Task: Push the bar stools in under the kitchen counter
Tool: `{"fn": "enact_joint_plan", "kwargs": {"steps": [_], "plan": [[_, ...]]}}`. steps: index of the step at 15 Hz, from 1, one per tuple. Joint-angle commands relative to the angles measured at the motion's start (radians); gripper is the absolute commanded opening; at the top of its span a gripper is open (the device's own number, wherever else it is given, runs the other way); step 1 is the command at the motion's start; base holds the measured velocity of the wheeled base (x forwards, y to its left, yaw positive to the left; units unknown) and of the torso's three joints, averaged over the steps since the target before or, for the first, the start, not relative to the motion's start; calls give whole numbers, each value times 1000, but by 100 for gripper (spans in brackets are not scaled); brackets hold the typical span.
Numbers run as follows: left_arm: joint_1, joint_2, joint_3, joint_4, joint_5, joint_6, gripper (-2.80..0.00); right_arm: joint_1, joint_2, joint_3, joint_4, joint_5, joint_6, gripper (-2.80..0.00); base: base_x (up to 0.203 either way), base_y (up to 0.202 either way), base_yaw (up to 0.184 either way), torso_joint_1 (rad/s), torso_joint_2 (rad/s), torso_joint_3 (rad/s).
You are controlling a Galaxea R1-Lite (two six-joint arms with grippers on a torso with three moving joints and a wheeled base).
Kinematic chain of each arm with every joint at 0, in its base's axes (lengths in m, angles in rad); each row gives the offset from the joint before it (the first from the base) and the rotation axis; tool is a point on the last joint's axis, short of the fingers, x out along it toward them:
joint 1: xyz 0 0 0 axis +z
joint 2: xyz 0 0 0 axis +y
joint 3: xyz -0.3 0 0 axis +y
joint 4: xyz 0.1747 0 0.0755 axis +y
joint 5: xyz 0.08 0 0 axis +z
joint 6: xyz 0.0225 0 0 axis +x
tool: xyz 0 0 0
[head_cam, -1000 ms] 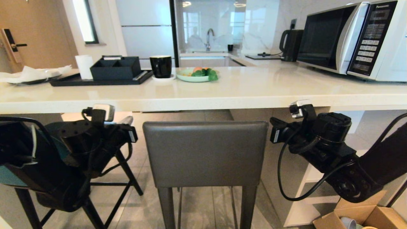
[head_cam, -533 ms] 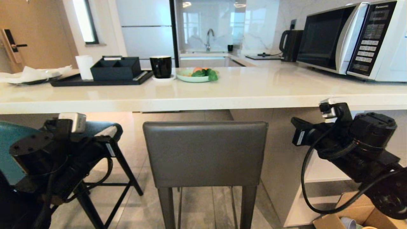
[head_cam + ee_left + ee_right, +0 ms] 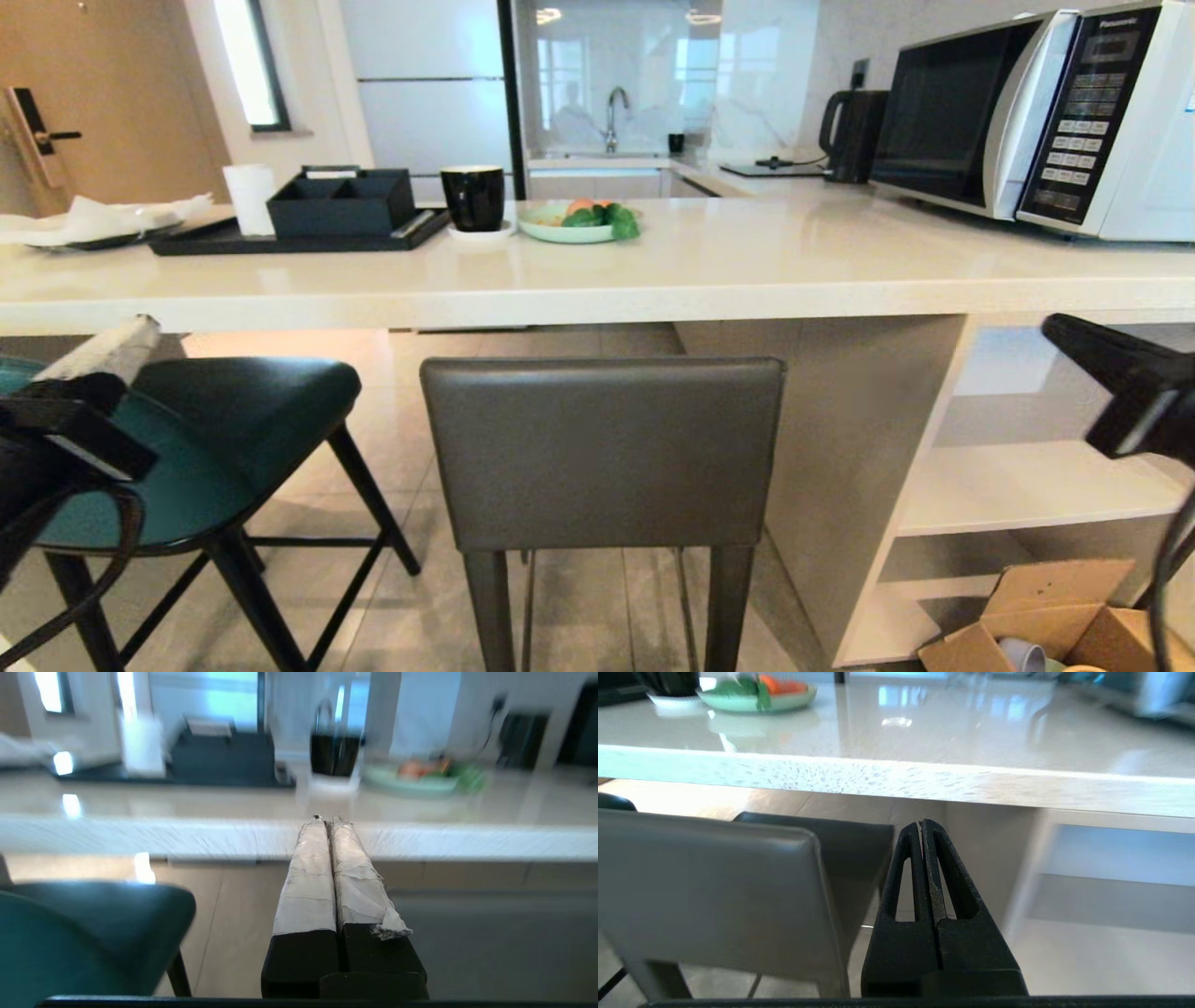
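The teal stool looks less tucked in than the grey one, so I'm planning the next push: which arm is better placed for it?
Probably left. The left gripper, shut, hangs right over the teal stool; the right gripper, also shut, sits beyond the grey stool, by the shelves.

"Panasonic" in pale letters atop the dark control panel of the microwave (image 3: 1046, 112); keypad markings illegible.

open floor gap lower left between teal stool (image 3: 233, 420) and grey stool (image 3: 602, 448); tabletop (image 3: 653, 271) edge overhead; slab panel (image 3: 859, 448) blocking centre right; open shelves (image 3: 1027, 485) at right.
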Motion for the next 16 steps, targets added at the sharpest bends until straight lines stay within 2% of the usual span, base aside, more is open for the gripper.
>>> {"fn": "enact_joint_plan", "kwargs": {"steps": [1,3,5,8,11,13,14,16], "plan": [[2,-323,-32,242,-4,0,-280,-8,-275,-13,178,-14,-7,-280,0,0,0,0,0,0],[26,-547,-107,551,-16,-2,-280,-73,-437,-29,348,-30,-16,-280,0,0,0,0,0,0],[61,-726,-167,783,-29,-4,-280,-112,-582,-56,537,-34,-29,-280,0,0,0,0,0,0],[122,-950,-205,1034,-50,-3,-280,-158,-766,-109,774,-26,-51,-280,0,0,0,0,0,0],[149,-1123,-173,1318,-122,-1,-280,-231,-947,-96,938,46,-107,-280,0,0,0,0,0,0],[153,-1129,-67,1350,-142,0,-280,-250,-1078,-27,1096,79,-121,-280,0,0,0,0,0,0],[153,-1129,-7,1349,-147,7,-280,-254,-1103,35,1127,91,-110,-280,0,0,0,0,0,0],[154,-1129,103,1349,-152,46,-280,-258,-1102,208,1070,142,-100,-280,0,0,0,0,0,0]]}}
